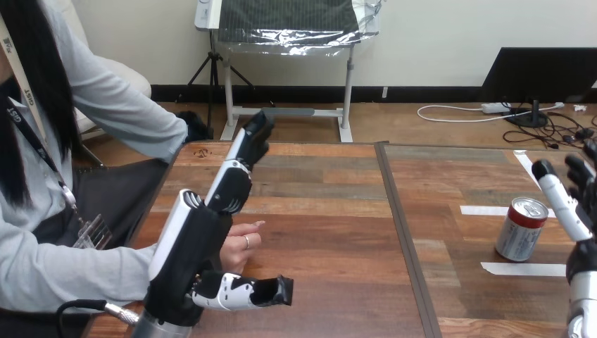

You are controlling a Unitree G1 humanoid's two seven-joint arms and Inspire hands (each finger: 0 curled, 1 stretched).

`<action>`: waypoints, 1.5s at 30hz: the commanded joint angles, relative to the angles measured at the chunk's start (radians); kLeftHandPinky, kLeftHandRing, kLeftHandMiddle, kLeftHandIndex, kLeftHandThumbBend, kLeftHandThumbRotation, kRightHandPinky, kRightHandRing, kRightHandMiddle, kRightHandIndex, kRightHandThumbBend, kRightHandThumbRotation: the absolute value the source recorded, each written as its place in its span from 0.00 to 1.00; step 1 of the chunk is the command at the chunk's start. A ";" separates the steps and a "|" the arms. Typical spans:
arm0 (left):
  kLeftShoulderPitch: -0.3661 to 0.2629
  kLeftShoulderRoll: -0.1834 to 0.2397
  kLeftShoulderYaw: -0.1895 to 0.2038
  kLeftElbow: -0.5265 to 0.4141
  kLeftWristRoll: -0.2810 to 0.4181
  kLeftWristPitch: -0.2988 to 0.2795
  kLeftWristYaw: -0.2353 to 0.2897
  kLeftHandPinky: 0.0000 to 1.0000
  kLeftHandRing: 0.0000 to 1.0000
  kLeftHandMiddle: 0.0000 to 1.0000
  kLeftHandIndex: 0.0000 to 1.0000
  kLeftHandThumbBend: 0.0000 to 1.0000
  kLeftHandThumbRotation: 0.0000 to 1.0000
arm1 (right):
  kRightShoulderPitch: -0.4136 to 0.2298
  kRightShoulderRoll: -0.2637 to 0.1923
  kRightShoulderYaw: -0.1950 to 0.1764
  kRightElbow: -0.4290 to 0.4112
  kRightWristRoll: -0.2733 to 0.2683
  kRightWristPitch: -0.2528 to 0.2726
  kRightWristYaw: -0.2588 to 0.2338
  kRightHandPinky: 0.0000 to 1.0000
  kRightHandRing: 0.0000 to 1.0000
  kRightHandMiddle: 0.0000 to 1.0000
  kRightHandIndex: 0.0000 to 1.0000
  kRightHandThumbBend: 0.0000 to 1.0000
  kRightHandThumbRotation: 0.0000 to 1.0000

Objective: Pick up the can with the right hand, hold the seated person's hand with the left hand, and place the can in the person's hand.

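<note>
Both hands open, gripping nothing: right hand (pixel 567 205) just beside upright can (pixel 521 229), lower right; left hand (pixel 199 236) just beside person's hand (pixel 243 246), lower left. Risk: off-centre closing could knock can over.

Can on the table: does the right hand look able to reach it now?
Probably yes: the right hand stands open just beside the can, with nothing between them.

The left robot hand (pixel 190 246) rises from the lower left of the frame, its fingers (pixel 236 169) stretched straight toward the upper centre and its thumb jutting right (an open pose). The right robot hand (pixel 576 218) stands at the right edge, fingers straight, pointing up.
</note>
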 commanded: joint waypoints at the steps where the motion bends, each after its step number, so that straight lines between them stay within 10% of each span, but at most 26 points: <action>1: -0.035 0.003 0.004 -0.057 -0.019 0.003 -0.007 1.00 1.00 1.00 1.00 1.00 0.63 | -0.100 -0.034 0.018 0.016 -0.022 0.031 -0.015 0.94 0.91 0.88 0.93 1.00 0.56; 45: -0.005 -0.001 0.005 -0.098 -0.030 0.004 -0.011 1.00 1.00 1.00 1.00 1.00 0.62 | -0.104 -0.018 0.052 0.088 -0.066 0.233 -0.007 0.96 0.95 0.94 0.97 1.00 0.57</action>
